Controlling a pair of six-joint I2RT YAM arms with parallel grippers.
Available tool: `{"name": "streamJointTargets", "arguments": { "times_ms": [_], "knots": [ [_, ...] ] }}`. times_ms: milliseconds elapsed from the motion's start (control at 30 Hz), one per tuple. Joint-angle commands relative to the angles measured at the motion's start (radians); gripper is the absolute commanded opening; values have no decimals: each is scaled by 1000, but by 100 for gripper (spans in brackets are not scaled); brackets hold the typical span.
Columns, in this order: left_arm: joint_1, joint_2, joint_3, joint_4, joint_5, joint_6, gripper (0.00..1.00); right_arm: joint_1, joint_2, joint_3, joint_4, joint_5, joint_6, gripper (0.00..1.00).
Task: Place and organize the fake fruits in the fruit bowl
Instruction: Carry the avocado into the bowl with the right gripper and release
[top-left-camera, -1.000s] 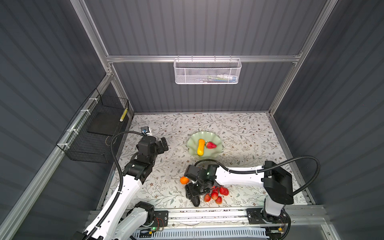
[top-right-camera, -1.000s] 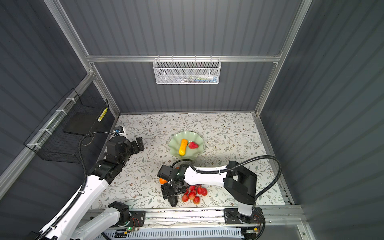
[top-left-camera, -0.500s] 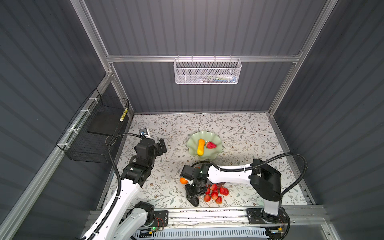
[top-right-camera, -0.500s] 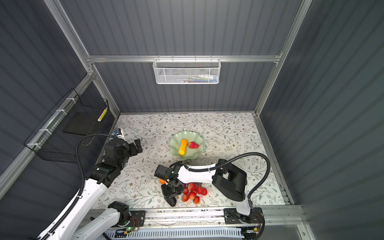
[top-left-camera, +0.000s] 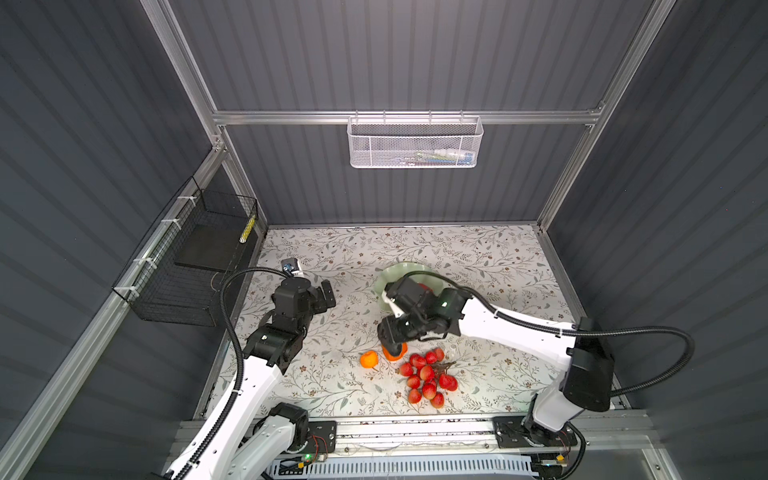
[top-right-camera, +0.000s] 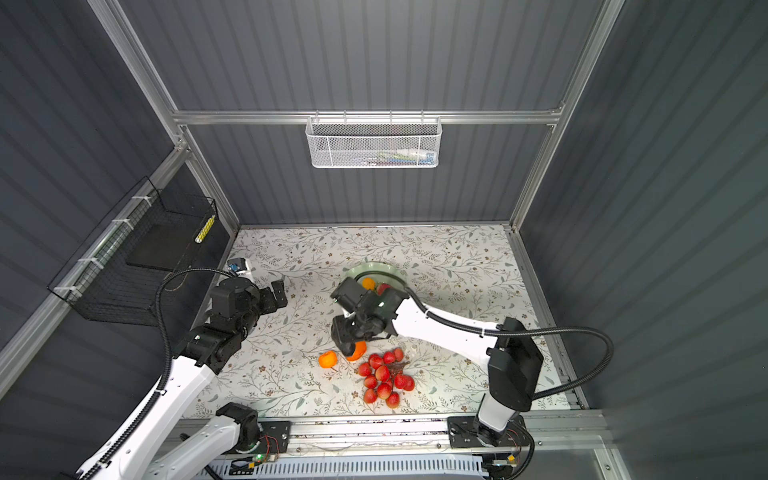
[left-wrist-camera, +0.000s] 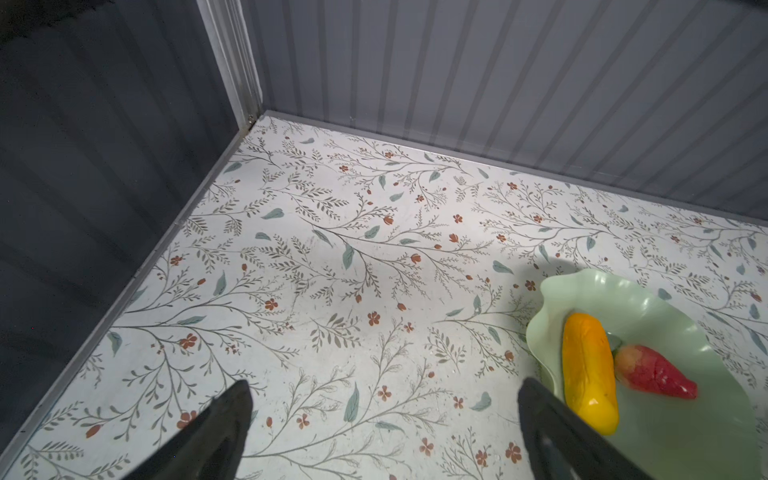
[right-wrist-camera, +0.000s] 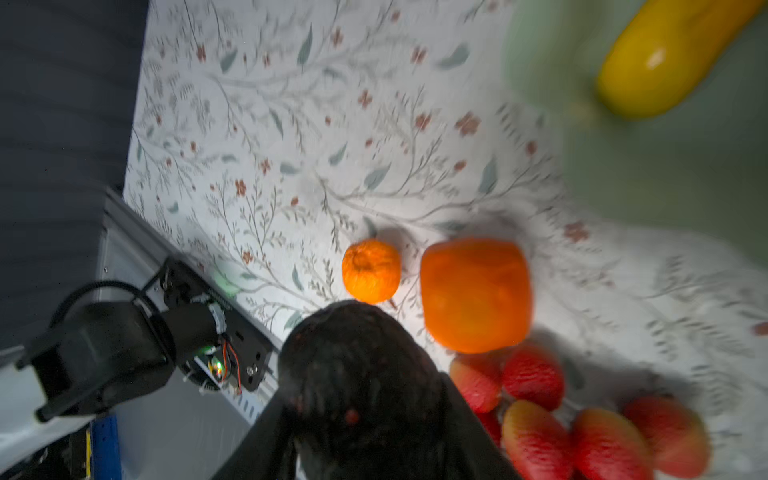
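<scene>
Nearest the front edge of the bench (top-left-camera: 332, 257), the bunch of red fruits (top-left-camera: 426, 376) lies close beside the large orange (top-left-camera: 397, 353), with the small orange (top-left-camera: 368, 359) just to its left. Directly above the large orange hangs the right hand (top-left-camera: 392, 338), clamped on the dark avocado (right-wrist-camera: 357, 374), which fills the gap between its fingers in the right wrist view. Farther back, the left hand (top-left-camera: 327, 293) hovers over bare bench with its fingers wide apart, and to its right the pale green bowl (top-left-camera: 399, 268) holds the yellow fruit (left-wrist-camera: 588, 374) and the strawberry (left-wrist-camera: 652, 372) side by side.
</scene>
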Motion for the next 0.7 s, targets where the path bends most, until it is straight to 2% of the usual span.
{"name": "streamJointTargets", "arguments": {
  "times_ms": [0,267,433,667],
  "knots": [
    [-3,17,-1,-57,116,-28,100,-92,4,24,30,88,-94,34],
    [-2,52,-15,-118,359,-50,100,-241,132,95,74,140,-241,35],
    [-2,75,-49,-142,490,-91,98,-259,221,97,116,213,-336,35],
    [-4,90,-113,-132,611,-153,92,-263,320,90,176,253,-391,36]
  ]
}}
